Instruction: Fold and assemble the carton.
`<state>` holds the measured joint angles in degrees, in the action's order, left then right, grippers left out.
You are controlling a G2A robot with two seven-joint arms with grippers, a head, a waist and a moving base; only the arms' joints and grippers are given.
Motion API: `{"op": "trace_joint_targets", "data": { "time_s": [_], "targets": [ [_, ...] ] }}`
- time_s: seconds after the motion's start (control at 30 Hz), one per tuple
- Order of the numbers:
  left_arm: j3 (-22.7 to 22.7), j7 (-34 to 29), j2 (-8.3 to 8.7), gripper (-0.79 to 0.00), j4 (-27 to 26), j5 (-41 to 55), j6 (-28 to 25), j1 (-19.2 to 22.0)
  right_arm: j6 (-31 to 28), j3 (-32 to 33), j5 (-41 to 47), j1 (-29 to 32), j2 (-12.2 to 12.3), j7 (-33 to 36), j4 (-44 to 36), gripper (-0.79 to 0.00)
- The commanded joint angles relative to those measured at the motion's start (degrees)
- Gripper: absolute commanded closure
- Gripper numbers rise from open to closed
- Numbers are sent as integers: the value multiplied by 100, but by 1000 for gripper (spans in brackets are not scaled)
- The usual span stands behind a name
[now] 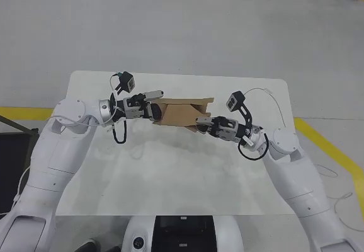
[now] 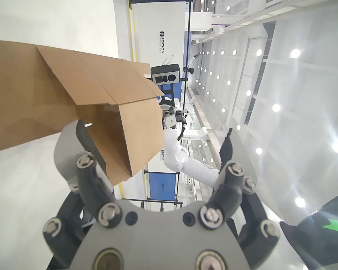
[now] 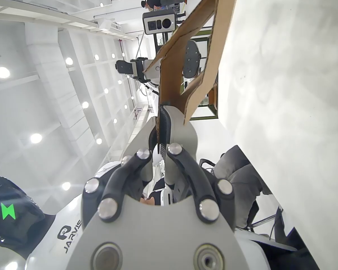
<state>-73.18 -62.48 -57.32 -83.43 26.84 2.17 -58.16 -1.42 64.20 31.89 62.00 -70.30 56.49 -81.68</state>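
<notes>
Right gripper [image 3: 161,113] first: fingers [image 3: 164,125] pinched together, clamped on a thin cardboard edge of the carton [image 3: 171,65]; panel wedged straight between the two; beyond the grip, cut edges fanning away, one notched strip running close alongside the table [image 3: 284,43].

Over to the left gripper [image 2: 155,133]: fingers [image 2: 84,141] spread wide apart; one dark pad tucked up against the carton [image 2: 45,85] at its open end, right by the near corner of the mouth; the other finger well clear, out in the air, gripping nothing; one-sided contact at most. Same view, a good look into that mouth: squarish tube, partly opened, upper panels folded outward along their creases; past the far edge, the other arm's camera [image 2: 166,75] peeking out.

Pulling back to the top view: carton [image 1: 182,112] strung between the two grippers, brown, long axis running across the table [image 1: 169,183]; left gripper [image 1: 157,105] at one end, right gripper [image 1: 201,121] at the other, a touch nearer the robot; carton over the far half of the table, roughly midway across; held well up off the top.
</notes>
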Motion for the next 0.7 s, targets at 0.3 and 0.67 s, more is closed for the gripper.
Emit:
{"op": "trace_joint_targets", "data": {
  "time_s": [0.3,0.67],
  "targets": [
    [92,-220,-19,-785,175,262,123,111,-67,-55,69,-22,-17,-105,73,0],
    [144,-429,-57,-785,323,819,323,274,-91,-161,124,-48,-43,-129,114,0]
  ]
}}
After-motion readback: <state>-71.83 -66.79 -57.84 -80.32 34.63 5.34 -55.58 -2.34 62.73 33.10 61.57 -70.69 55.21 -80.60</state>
